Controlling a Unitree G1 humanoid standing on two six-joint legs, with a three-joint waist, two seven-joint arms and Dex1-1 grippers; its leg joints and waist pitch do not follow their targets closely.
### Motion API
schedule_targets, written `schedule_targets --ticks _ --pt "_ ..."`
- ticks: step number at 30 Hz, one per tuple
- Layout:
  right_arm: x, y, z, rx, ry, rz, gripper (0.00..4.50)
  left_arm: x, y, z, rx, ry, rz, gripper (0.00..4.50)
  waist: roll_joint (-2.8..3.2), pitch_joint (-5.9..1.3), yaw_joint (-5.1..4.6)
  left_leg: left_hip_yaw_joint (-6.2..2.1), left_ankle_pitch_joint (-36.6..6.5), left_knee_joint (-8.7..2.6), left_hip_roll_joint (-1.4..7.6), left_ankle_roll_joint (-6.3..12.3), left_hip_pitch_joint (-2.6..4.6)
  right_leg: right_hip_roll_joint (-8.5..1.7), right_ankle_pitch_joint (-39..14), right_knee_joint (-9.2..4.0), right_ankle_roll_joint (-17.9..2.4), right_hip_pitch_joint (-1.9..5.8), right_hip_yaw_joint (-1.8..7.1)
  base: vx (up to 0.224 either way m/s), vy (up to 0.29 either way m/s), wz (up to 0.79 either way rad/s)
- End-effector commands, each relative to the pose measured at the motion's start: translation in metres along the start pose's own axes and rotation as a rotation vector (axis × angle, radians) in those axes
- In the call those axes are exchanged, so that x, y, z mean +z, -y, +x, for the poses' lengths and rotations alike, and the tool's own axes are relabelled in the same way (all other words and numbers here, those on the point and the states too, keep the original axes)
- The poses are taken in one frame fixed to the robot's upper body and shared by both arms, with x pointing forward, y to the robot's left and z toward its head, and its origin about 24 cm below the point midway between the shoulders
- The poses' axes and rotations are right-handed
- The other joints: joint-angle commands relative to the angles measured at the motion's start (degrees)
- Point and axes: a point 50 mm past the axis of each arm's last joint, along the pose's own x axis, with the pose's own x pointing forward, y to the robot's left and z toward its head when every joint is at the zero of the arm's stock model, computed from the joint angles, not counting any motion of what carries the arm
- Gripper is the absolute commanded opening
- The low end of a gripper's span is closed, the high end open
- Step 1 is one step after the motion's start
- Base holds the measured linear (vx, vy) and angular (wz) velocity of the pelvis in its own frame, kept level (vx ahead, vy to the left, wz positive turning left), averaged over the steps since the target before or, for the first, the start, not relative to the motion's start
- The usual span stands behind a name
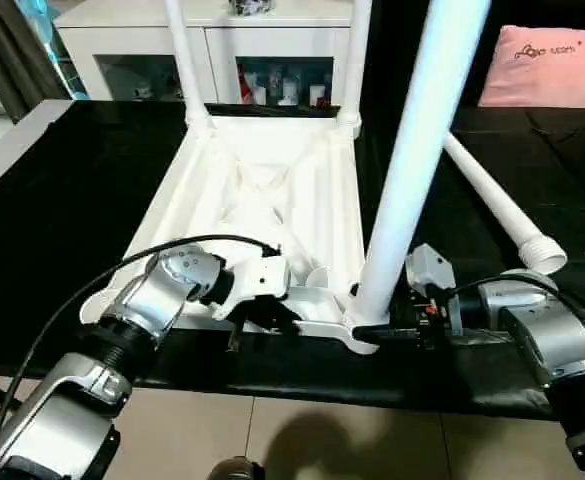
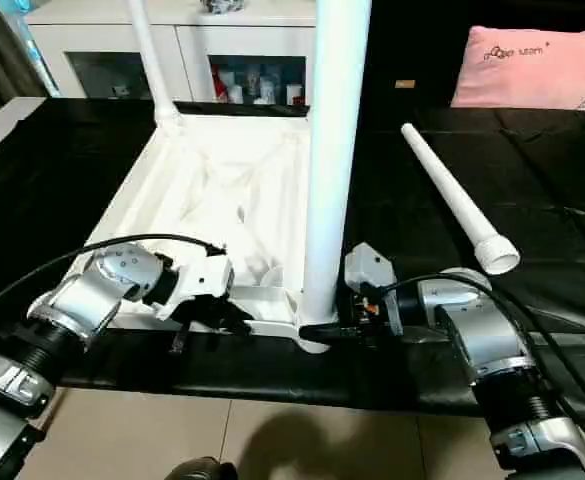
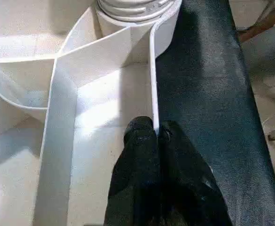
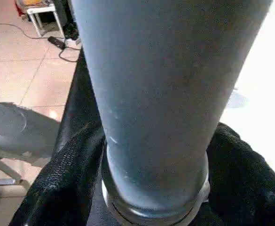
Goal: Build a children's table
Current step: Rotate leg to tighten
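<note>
Here, near leg (image 1: 422, 150) upright in tabletop (image 1: 262, 190).

Upturned white tabletop (image 1: 272, 190) on black desk (image 1: 62, 200); three legs upright, fourth leg (image 1: 497, 205) lying loose; right end effector (image 1: 370, 333) flanks near-corner leg (image 1: 412, 170) base.

near leg (image 1: 412, 170): top runs off the frame's upper edge, length can't be judged
far legs (image 1: 184, 60): upper parts cut off too
near-corner socket (image 2: 312, 335): mostly hidden behind leg base and right gripper (image 2: 324, 333)
right gripper fingers (image 4: 57, 188): on either side of leg base, contact can't be told
cabinet (image 2: 102, 45): contents behind the glass too small to identify
pillow (image 1: 552, 65): lettering unreadable, right side cropped
</note>
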Motion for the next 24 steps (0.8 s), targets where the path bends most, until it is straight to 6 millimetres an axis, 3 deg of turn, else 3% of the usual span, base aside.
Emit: schedule_targets --ticks 1,12,15,17,18,21,22,24 --pt "-0.001 -0.002 -0.001 0.031 0.001 0.009 2.9 0.01 0.001 0.0 -0.033 0.005 0.06 0.0 -1.14 -4.3 -0.53 -0.3 -6.9 -3.03 2.12 5.9 1.71 -2.65 1.2 -2.96 -15.8 2.03 1.41 0.0 0.0 0.0" --pt "-0.007 -0.01 0.007 0.017 0.047 0.068 2.7 0.009 -0.001 -0.001 -0.025 0.018 0.026 0.0 -0.71 -4.12 -0.52 -0.4 -9.7 -3.33 2.19 4.22 1.85 -2.71 -1.6 -3.28 -15.6 1.96 1.53 0.0 0.0 0.0" --pt "-0.013 -0.009 0.015 -0.051 0.021 0.108 2.7 0.01 -0.004 -0.002 0.015 0.049 -0.007 0.0 -0.62 -4.01 -0.72 -0.49 -11.1 -3.55 2.11 3.24 1.84 -2.69 -3.1 -3.41 -15.3 1.97 1.52 0.0 0.0 0.0" --pt "-0.024 -0.003 0.028 -0.194 -0.024 0.168 2.69 0.014 -0.013 -0.002 0.11 0.082 -0.063 0.0 -0.59 -3.68 -1.04 -0.5 -13.8 -3.92 2.0 1.55 1.97 -2.69 -7.1 -3.81 -14.7 1.83 1.62 0.0 0.0 0.0" --pt "-0.024 -0.003 0.028 -0.194 -0.024 0.168 2.69 0.014 -0.013 -0.002 0.11 0.082 -0.063 0.0 -0.63 -3.51 -1.36 -0.46 -14.7 -4.08 1.94 0.94 1.96 -2.66 -8.5 -3.88 -14.5 1.72 1.67 0.0 0.0 0.0" --pt "-0.031 0.008 0.048 -0.409 -0.007 0.279 2.69 0.02 -0.028 0.003 0.278 0.096 -0.156 0.0 -0.55 -3.25 -2.74 -0.84 -19.0 -4.58 1.7 -1.58 2.15 -2.93 -16.0 -4.53 -13.0 1.62 1.59 0.0 0.0 0.0" --pt "-0.032 0.009 0.05 -0.432 -0.006 0.293 2.69 0.021 -0.03 0.004 0.298 0.097 -0.167 0.0 -0.54 -2.98 -3.57 -1.02 -20.9 -4.8 1.58 -2.56 2.08 -2.92 -18.6 -4.68 -12.4 1.55 1.52 0.0 0.0 0.0" --pt "-0.034 0.014 0.066 -0.541 0.001 0.367 2.69 0.027 -0.04 0.009 0.415 0.12 -0.244 0.0 -0.35 -2.86 -4.29 -1.35 -22.0 -5.06 1.36 -3.31 1.82 -2.88 -21.3 -4.9 -10.7 1.81 1.38 0.0 0.0 0.0"
